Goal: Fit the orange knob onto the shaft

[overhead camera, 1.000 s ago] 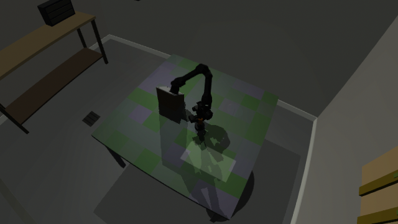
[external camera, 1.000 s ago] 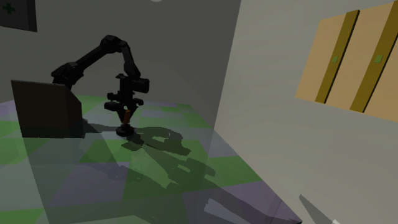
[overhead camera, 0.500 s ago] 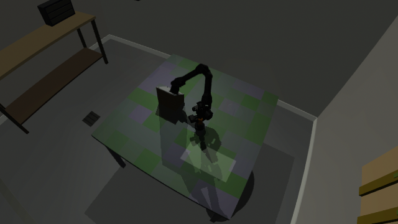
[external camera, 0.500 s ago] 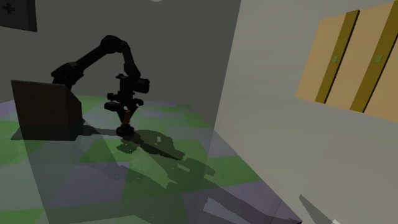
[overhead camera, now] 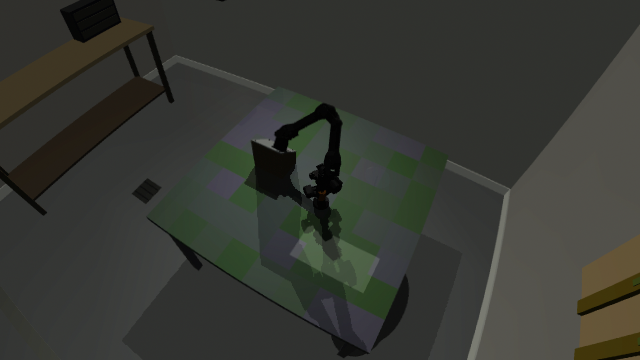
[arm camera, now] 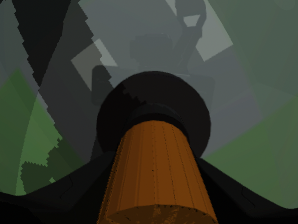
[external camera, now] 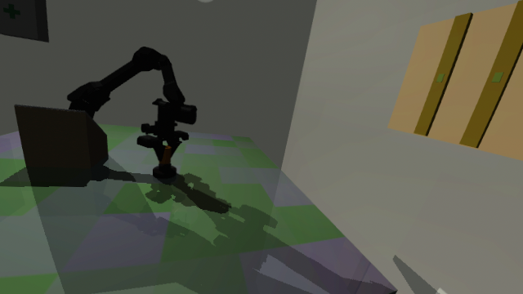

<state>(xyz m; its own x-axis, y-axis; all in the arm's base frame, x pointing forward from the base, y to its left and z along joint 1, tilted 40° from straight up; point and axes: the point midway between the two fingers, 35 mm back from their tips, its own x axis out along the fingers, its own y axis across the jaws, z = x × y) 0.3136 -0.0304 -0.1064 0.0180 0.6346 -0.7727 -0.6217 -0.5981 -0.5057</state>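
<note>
The orange knob [overhead camera: 322, 193] [external camera: 166, 155] [arm camera: 155, 170] stands roughly upright between the fingers, its lower end over the middle of the round dark pedestal [overhead camera: 321, 204] [external camera: 164, 172] [arm camera: 155, 87]. My gripper [overhead camera: 322, 195] [external camera: 165, 160] [arm camera: 154, 163] is shut on the knob, one finger on each side, low above the pedestal. In the wrist view a dark raised part shows just past the knob's lower end, at the pedestal's centre. The shaft's flat side and the knob's hole are hidden. Whether the knob touches the pedestal's top is too dark to tell.
A tall brown box-like block [overhead camera: 274, 162] [external camera: 57, 143] stands on the patchwork table [overhead camera: 190, 210] [external camera: 122, 241] beside the arm's base. Dark arm shadows fall across the table around the pedestal. A wooden bench [overhead camera: 65, 57] stands off to the left.
</note>
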